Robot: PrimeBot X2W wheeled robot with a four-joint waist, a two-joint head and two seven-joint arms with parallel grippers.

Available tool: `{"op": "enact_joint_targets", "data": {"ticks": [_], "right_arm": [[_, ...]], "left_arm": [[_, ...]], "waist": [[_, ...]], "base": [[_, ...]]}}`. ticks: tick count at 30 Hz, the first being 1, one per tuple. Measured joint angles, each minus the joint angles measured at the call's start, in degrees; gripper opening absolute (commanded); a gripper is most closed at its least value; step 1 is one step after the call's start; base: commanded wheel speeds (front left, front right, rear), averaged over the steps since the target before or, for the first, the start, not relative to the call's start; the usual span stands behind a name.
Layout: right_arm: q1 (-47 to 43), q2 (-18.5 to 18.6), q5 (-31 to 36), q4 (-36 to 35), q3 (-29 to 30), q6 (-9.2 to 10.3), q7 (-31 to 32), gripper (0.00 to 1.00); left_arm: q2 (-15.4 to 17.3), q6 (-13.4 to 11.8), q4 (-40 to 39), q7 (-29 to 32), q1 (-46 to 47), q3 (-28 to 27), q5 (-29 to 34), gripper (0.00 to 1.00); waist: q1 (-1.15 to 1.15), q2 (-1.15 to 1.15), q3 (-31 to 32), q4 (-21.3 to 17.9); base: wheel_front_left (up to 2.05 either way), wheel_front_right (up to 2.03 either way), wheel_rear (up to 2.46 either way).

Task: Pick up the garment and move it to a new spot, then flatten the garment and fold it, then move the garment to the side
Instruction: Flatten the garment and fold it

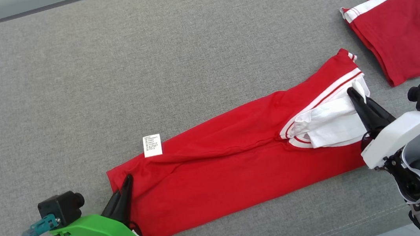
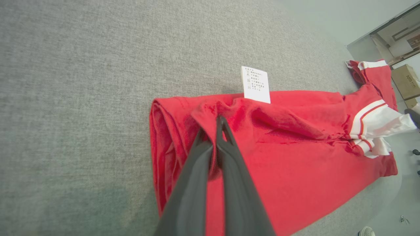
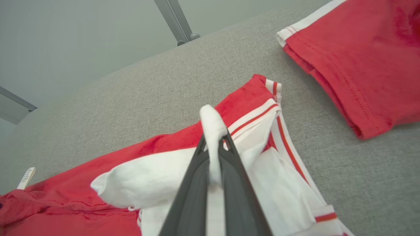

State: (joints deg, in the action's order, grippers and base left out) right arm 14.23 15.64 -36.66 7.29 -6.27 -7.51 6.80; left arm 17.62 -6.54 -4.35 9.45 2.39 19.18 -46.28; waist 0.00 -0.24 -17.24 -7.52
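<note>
Care tag (image 1: pixel 152 145): you see small dark print, too fine to read, at the garment (image 1: pixel 238 162) edge.
Cardboard box (image 2: pixel 405 80): faint dark lettering, unreadable.

On fabric surface (image 1: pixel 111 85), garment (image 1: pixel 238 162) lies left to right; care label (image 1: pixel 152 145) at its far edge. Left gripper (image 1: pixel 127 179) on left end, right gripper (image 1: pixel 351 92) on right end. Second garment (image 1: pixel 397 29) far right, apart.

Care label (image 1: pixel 152 145) on long garment (image 1: pixel 238 162): print too small for me to read. Folded garment (image 1: pixel 401 29) right of it: cut by edge.
</note>
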Motion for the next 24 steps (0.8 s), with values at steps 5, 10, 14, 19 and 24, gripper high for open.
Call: {"op": "enact_joint_targets", "data": {"ticks": [5, 10, 14, 19, 24], "right_arm": [[0.2, -0.3, 0.2, 3.5, -0.4, 0.0, -1.8, 0.0], [0.2, 0.1, 1.0, 6.8, -0.7, 0.0, -3.5, 0.76], [0.1, 1.3, 2.8, 9.9, -1.5, 0.0, -4.5, 1.0], [-0.8, 1.6, 3.0, 11.7, -2.2, 0.0, -6.1, 1.0], [-3.1, 2.8, 3.3, 12.4, -0.8, 0.0, -7.5, 1.0]], "left_arm": [[-0.6, 0.8, 1.5, -0.7, 0.0, 0.5, -0.1, 0.0], [-0.8, 1.3, 2.8, -1.2, 0.0, 0.8, -0.4, 0.26], [-1.3, 3.6, 2.9, -1.0, -0.1, 2.0, -1.6, 1.0], [-0.4, 4.2, 4.3, -2.0, -3.0, 3.4, -0.3, 1.0], [-0.1, 2.2, 6.7, -5.4, -6.6, 4.6, 3.4, 1.0]], "waist": [[0.0, 0.0, 0.2, 0.6], [0.0, 0.0, 0.6, 1.4], [0.0, 0.0, 1.3, 1.9], [0.0, 0.0, 2.6, 2.0], [0.0, 0.0, 4.0, 1.9]], "base": [[0.0, 0.0, 0.0], [0.0, 0.0, 0.0], [0.0, 0.0, 0.0], [0.0, 0.0, 0.0], [0.0, 0.0, 0.0]]}}
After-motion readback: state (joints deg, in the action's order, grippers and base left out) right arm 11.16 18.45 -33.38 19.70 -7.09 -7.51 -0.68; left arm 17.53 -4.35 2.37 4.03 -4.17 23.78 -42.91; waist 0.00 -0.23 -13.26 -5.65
